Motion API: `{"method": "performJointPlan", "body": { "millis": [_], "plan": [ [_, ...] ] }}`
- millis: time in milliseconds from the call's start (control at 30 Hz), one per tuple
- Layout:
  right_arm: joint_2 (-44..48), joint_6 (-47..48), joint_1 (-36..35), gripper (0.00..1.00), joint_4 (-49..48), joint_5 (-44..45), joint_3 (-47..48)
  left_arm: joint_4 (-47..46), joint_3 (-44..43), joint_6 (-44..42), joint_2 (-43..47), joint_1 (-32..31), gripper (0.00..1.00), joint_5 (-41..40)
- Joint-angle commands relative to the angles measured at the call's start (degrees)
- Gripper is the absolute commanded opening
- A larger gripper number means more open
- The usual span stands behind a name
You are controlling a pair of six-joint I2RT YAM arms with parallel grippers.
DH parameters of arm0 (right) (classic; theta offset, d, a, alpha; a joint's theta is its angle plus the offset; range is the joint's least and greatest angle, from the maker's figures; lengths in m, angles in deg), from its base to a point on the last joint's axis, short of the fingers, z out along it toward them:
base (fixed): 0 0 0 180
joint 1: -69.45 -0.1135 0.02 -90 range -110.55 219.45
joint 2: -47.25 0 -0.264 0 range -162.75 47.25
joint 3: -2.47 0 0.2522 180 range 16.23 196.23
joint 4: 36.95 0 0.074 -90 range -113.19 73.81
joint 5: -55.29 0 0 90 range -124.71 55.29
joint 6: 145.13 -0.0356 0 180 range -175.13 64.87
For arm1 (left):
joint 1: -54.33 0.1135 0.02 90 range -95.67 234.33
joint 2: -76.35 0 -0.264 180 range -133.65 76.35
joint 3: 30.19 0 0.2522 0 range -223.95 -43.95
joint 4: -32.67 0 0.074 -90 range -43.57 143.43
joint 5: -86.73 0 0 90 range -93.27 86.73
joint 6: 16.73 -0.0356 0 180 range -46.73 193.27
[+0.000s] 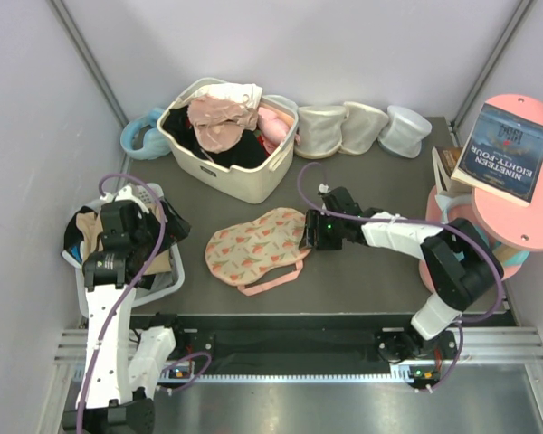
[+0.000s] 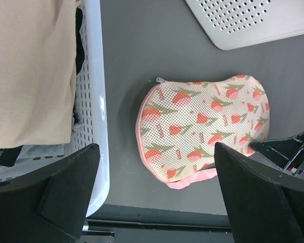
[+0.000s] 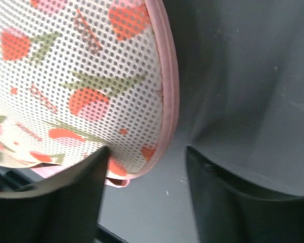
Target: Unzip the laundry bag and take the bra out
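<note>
The laundry bag (image 1: 258, 246) lies flat on the dark table, peach mesh with an orange-red print and a pink zip edge, zipped shut. It also shows in the left wrist view (image 2: 202, 126), with its zip pull (image 2: 159, 80) at the top left. My right gripper (image 1: 312, 231) is open at the bag's right end. In the right wrist view (image 3: 147, 197) one finger rests on the bag (image 3: 81, 76) and the other on the table beside the edge. My left gripper (image 1: 167, 221) is open and empty, left of the bag (image 2: 157, 197). The bra is hidden.
A beige basket (image 1: 244, 176) holding pink and black clothing stands behind the bag. Three cream cup-shaped containers (image 1: 362, 128) stand at the back right. A white perforated basket (image 1: 167, 285) with beige cloth sits at the left. A pink stand (image 1: 525, 226) with a book is at the right.
</note>
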Motion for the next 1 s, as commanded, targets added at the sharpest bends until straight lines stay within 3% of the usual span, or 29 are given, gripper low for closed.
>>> {"method": "performJointPlan", "body": {
  "millis": [0,33,133,300,400,500,533,633,867,967],
  "plan": [
    [0.25,-4.08,2.26,0.53,-8.65,-5.06,-0.43,-0.4,0.52,0.56,0.75,-0.14,0.99,-0.54],
    [-0.1,-3.47,2.52,0.38,-8.04,-4.88,0.36,-0.49,0.26,0.47,0.66,-0.22,0.99,-0.62],
    [-2.65,1.96,3.75,0.11,-1.28,-0.76,6.68,-0.31,-0.18,0.03,0.49,-0.14,0.99,-1.15],
    [-10.99,16.44,5.86,0.09,9.45,10.49,23.96,-0.31,0.34,-1.64,0.4,-0.22,0.99,-0.46],
    [-16.09,22.17,7.45,0.18,12.44,14.19,33.37,-0.4,0.69,-1.9,0.05,-0.22,0.99,0.6],
    [-19.61,24.39,8.68,0.44,16.04,14.28,42.42,-1.28,1.31,-1.9,0.14,-0.22,0.99,1.57],
    [-19.88,24.57,8.68,0.58,17.88,14.28,44.12,-1.98,1.57,-1.9,-0.04,-0.31,0.99,2.18],
    [-17.08,22.21,8.68,0.76,18.42,12.71,44.58,-3.65,2.8,-1.03,-0.56,-0.31,0.99,3.15],
    [-0.31,8.26,5.17,0.84,15.97,3.86,25.79,-8.39,4.3,-0.94,-5.04,-3.03,0.99,2.11],
    [5.57,-0.35,3.59,0.84,11.85,-1.34,13.93,-10.86,4.12,0.2,-7.24,-8.02,0.99,0.7]
  ]
}}
